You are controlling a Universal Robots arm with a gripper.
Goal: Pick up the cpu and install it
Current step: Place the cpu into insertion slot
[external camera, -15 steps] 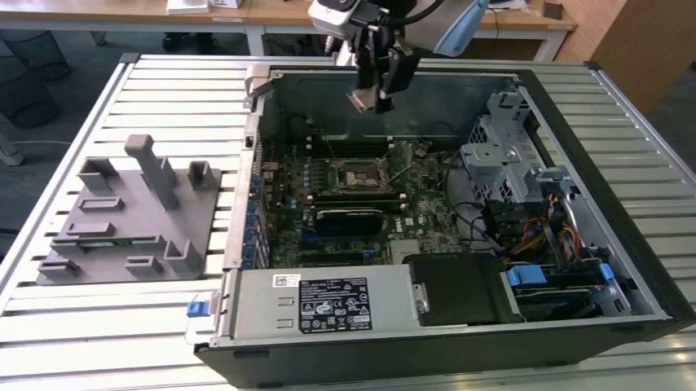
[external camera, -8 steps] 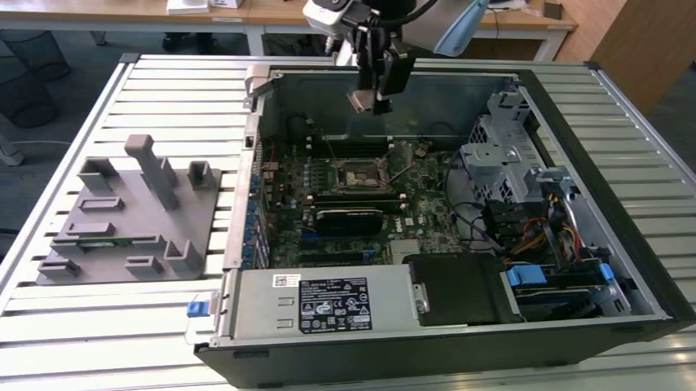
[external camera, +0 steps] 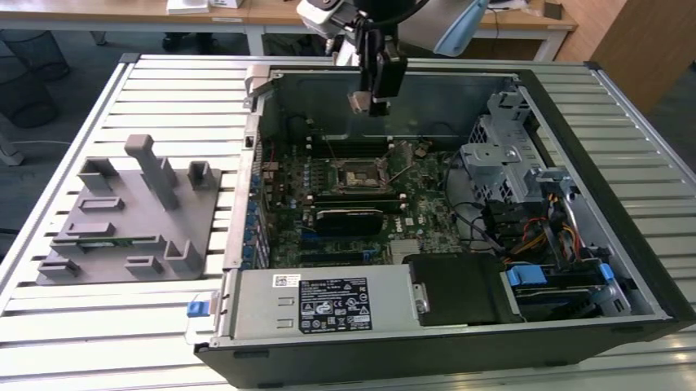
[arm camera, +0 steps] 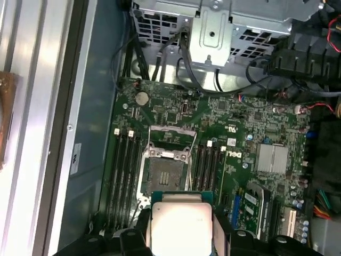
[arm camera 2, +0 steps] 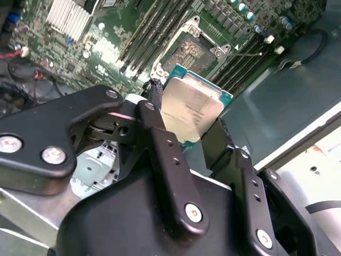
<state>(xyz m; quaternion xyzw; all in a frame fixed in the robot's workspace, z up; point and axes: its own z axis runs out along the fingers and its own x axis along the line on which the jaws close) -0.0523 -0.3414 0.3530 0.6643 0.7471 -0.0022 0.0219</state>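
My gripper (external camera: 367, 102) hangs over the back of the open computer case (external camera: 609, 122), shut on the cpu (external camera: 359, 100). The cpu is a flat square chip with a silvery top plate and a green rim. In the second wrist view the cpu (arm camera 2: 192, 106) sits clamped by its edges between the black fingers (arm camera 2: 160, 144) of the gripper (arm camera 2: 186, 121). The first wrist view has the cpu (arm camera: 181, 224) in the gripper (arm camera: 181, 237), just off the open motherboard socket (arm camera: 165, 168). That socket (external camera: 359, 175) lies well below the cpu, with its metal frame lifted.
A grey fixture block (external camera: 120, 220) with a green memory stick (external camera: 109, 240) stands on the slatted table at the exterior view's left. Inside the case are a power supply (external camera: 326, 301), a metal drive cage (external camera: 506, 155), cables (external camera: 533, 236) and memory slots (arm camera: 123, 176) beside the socket.
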